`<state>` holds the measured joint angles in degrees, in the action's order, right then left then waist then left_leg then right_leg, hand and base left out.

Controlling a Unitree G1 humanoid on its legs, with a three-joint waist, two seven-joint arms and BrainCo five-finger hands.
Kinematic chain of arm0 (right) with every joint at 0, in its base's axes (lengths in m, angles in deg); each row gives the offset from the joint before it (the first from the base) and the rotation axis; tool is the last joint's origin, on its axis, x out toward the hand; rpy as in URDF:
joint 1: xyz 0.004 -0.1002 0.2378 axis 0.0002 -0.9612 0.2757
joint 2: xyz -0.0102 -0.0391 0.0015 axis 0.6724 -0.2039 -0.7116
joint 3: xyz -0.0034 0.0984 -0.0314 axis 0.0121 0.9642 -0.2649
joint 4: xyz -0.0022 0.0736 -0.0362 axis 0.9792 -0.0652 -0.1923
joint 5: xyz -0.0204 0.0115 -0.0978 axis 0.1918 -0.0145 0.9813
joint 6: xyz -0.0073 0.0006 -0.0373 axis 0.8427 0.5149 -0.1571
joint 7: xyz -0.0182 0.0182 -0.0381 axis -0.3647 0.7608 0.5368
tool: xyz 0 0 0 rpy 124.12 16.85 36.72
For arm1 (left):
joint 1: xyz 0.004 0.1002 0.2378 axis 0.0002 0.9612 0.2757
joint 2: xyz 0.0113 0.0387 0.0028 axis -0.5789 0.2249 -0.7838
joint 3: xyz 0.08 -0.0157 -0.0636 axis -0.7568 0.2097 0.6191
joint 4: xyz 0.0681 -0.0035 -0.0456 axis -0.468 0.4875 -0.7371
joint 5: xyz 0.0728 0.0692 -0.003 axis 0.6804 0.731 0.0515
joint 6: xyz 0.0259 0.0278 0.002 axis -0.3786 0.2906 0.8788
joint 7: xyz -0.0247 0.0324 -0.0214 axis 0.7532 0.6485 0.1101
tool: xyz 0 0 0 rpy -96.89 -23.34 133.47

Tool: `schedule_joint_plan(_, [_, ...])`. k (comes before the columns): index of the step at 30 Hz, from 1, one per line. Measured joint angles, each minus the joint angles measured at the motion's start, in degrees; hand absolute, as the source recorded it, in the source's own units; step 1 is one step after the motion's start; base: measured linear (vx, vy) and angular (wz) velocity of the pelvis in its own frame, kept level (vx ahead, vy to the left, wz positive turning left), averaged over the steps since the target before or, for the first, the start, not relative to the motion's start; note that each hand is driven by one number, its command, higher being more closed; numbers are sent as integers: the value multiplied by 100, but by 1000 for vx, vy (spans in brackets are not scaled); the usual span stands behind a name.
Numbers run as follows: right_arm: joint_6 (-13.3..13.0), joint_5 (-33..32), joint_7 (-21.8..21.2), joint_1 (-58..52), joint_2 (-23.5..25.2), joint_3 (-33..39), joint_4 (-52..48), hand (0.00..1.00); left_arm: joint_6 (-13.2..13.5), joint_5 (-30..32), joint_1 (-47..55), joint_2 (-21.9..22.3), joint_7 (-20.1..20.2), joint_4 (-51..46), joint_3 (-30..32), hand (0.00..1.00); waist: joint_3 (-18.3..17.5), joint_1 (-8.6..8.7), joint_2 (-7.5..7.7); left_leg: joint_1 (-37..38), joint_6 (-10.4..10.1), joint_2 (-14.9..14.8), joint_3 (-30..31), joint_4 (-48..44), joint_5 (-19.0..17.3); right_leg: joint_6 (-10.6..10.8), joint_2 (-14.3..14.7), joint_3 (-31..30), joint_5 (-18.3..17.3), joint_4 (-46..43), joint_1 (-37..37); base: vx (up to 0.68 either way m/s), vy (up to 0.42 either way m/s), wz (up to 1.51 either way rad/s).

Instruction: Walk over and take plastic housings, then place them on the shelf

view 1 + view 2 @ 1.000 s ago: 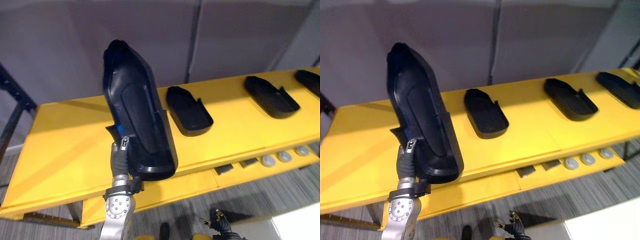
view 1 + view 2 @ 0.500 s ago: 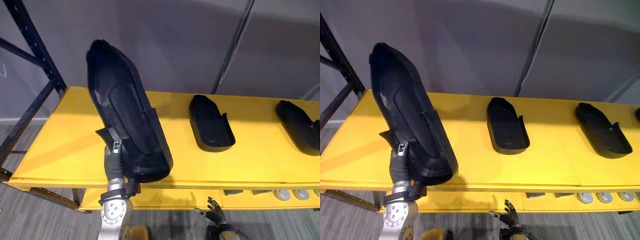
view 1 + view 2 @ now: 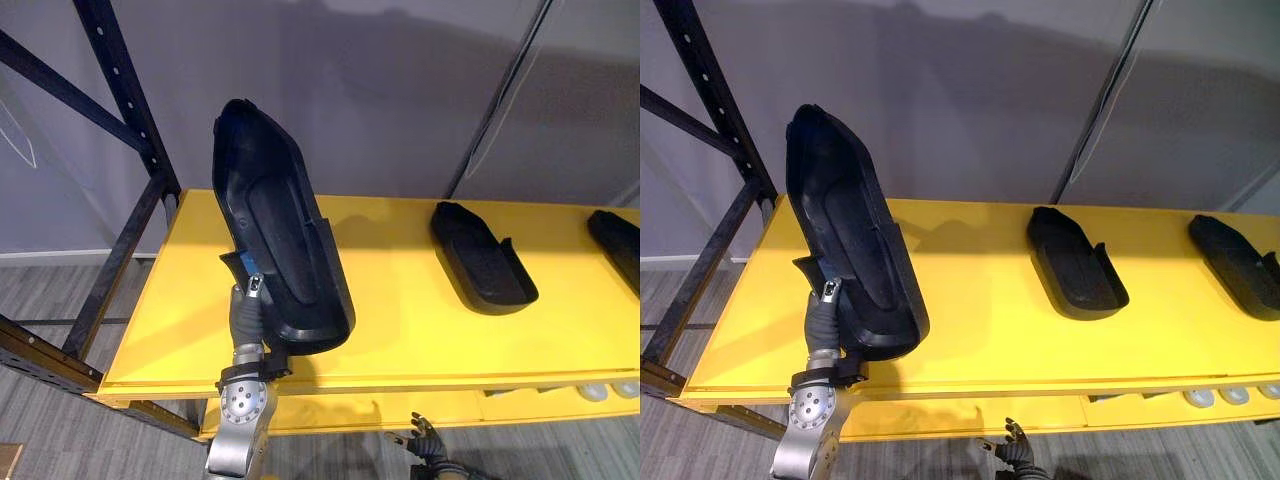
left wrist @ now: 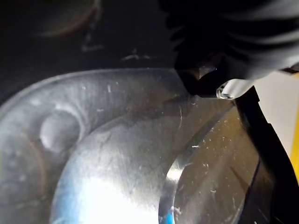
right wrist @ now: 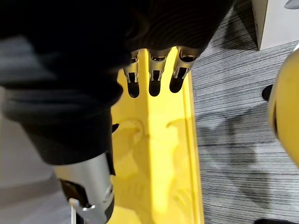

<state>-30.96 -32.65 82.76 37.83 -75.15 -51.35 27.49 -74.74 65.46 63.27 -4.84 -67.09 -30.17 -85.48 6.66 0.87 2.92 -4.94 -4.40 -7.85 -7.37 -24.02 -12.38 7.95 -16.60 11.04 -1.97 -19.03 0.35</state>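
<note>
A large black plastic housing [image 3: 280,250] stands nearly upright over the left part of the yellow shelf [image 3: 410,300], its hollow side facing me. My left hand [image 3: 246,308] is shut on its lower end from below and behind, thumb on the rim. Its glossy dark surface [image 4: 117,154] lies right against the left hand [image 4: 233,42] in the left wrist view. My right hand [image 3: 1013,447] hangs low below the shelf's front edge, fingers [image 5: 154,74] relaxed and holding nothing. Two more black housings [image 3: 483,258] [image 3: 1237,265] lie flat on the shelf to the right.
A black rack upright with diagonal braces [image 3: 120,100] stands at the shelf's left end. Grey wall panels rise behind the shelf. A lower yellow level [image 5: 159,154] carries small silver discs [image 3: 1217,397] at the right. Grey carpet [image 5: 233,140] is underfoot.
The camera has swung left: the shelf and lying housings slid right in view and more of the black rack shows. The left hand still holds the housing upright.
</note>
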Motion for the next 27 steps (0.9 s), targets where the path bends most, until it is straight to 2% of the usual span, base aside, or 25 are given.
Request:
schedule_joint_plan(1, [0,-2,-3,-67,27,-45,-214,0,1,1,-36,71,43,-64,-59,100,83,15,19,94,143,15,-18,141,-111,162,271,-390,-817,-763,-271,-110,-10,5])
schedule_joint_plan(2, [-6,-1,-4,-135,68,-93,-310,0,-2,1,-64,87,54,-65,-62,100,80,28,98,89,140,36,81,154,-101,77,563,-655,-1121,-1000,-323,-134,-109,36])
schedule_joint_plan(3, [-12,-7,-6,-272,96,-147,-407,0,-6,2,-63,165,53,-68,-65,100,14,75,236,0,147,185,198,113,-108,-254,949,-907,-1602,-1088,-301,-119,-159,59])
schedule_joint_plan(4, [-14,-49,4,-349,46,-146,-443,0,-5,7,-48,173,37,-96,-88,100,-19,62,264,-87,151,373,299,58,-143,-385,986,-1102,-2003,-921,-216,-108,-157,59])
schedule_joint_plan(5, [-5,-60,5,-353,1,-140,-415,0,-18,23,-35,176,45,-97,-93,100,-8,60,237,-89,129,384,354,42,-155,-377,996,-1069,-2052,-943,-228,-94,-103,37])
schedule_joint_plan(6, [-5,-99,4,-441,-16,-133,-417,0,-23,109,-11,178,54,-107,-92,100,-4,-21,116,-102,83,392,394,87,-144,-365,1071,-1095,-2072,-881,-221,-62,-84,21])
schedule_joint_plan(8, [-6,-168,4,-463,-5,-104,-437,0,-24,113,-13,177,90,-165,-114,100,-35,-36,66,-175,78,350,518,74,-74,-413,1142,-967,-2014,-829,-193,-12,-91,30])
schedule_joint_plan(9, [-5,-176,4,-473,10,-101,-437,0,-25,114,-13,176,126,-173,-174,100,-47,-32,90,-188,-2,319,589,46,-37,-490,1160,-865,-1970,-777,-72,82,-67,35])
schedule_joint_plan(13, [-5,-176,5,-542,62,-94,-461,0,-64,234,-12,169,230,-177,-283,100,-150,-53,174,-170,-7,205,550,0,-37,-560,1293,-900,-1852,-488,104,122,-17,9])
schedule_joint_plan(15, [-5,-174,6,-541,126,-105,-464,0,-74,282,-8,172,231,-193,-219,100,-199,-195,204,-57,-7,32,336,158,-36,-578,1429,-1127,-1582,-142,183,114,54,-44])
schedule_joint_plan(16, [-5,-174,4,-538,138,-115,-464,0,-74,291,0,172,231,-197,-185,100,-206,-208,209,-22,-7,-1,270,197,-35,-573,1455,-1206,-1524,-83,196,92,71,-50])
schedule_joint_plan(23, [0,-117,-10,-662,179,-145,-461,0,-270,489,-10,130,233,-154,209,100,-373,-172,201,412,35,-127,-32,614,5,-559,1538,-1514,-1018,280,399,41,53,-23])
schedule_joint_plan(27, [18,-63,-102,-806,172,-148,-443,0,-456,535,-428,-26,215,425,558,100,-553,-176,194,457,76,-93,-23,850,190,-583,1534,-1513,-767,436,424,-10,28,7])
